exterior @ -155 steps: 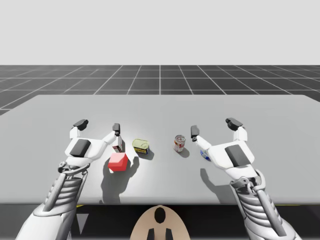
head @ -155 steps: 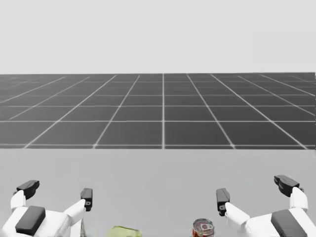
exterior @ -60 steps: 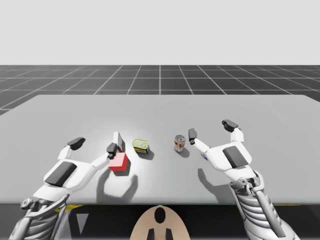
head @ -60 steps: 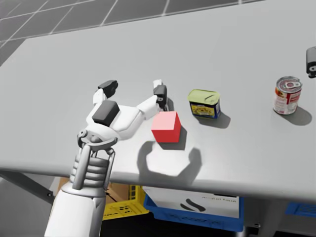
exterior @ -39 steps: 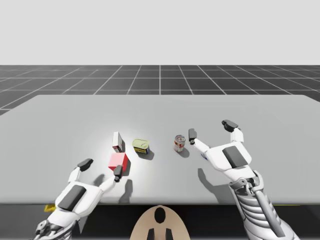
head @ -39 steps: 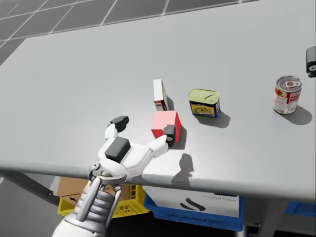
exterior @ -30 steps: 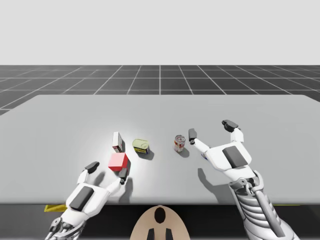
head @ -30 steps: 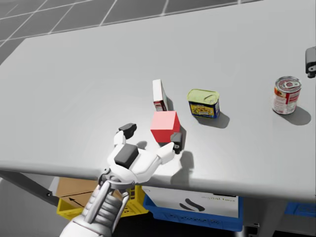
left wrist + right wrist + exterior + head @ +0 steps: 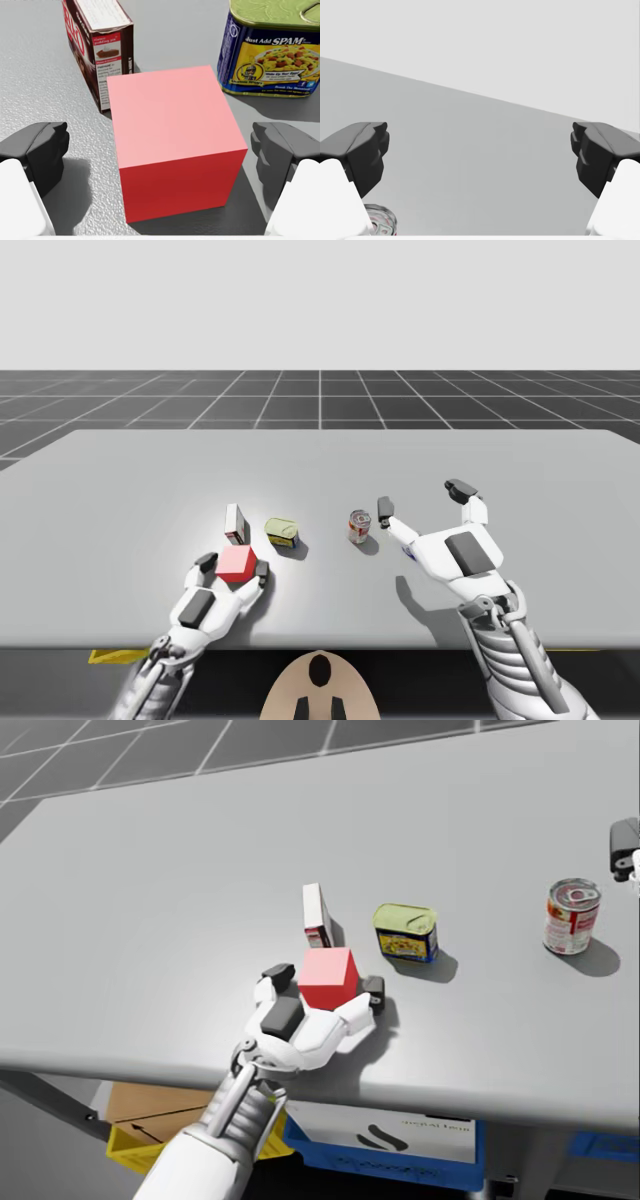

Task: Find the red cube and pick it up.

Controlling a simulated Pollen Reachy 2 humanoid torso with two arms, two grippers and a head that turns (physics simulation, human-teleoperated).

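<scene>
Cube (image 9: 326, 977) inside my left gripper (image 9: 325, 982); box (image 9: 316, 916) at its 12 o'clock, tin (image 9: 404, 932) at 2, can (image 9: 571, 917) farther, at 3.

Reaches in from the near edge with the left arm (image 9: 165, 670), ribbed forearm slanting up and inward, wrist low at the edge of the surface (image 9: 120, 490). Lays the left claw (image 9: 234, 565) almost flat, pointing away from the torso, dark fingers (image 9: 40, 155) spread wide and level with each other. Holds the right arm (image 9: 500, 635) forward on its own side, forearm angling inward, right claw (image 9: 421, 496) raised above the surface and tilted upward, its fingertips (image 9: 362, 150) splayed just as wide.
</scene>
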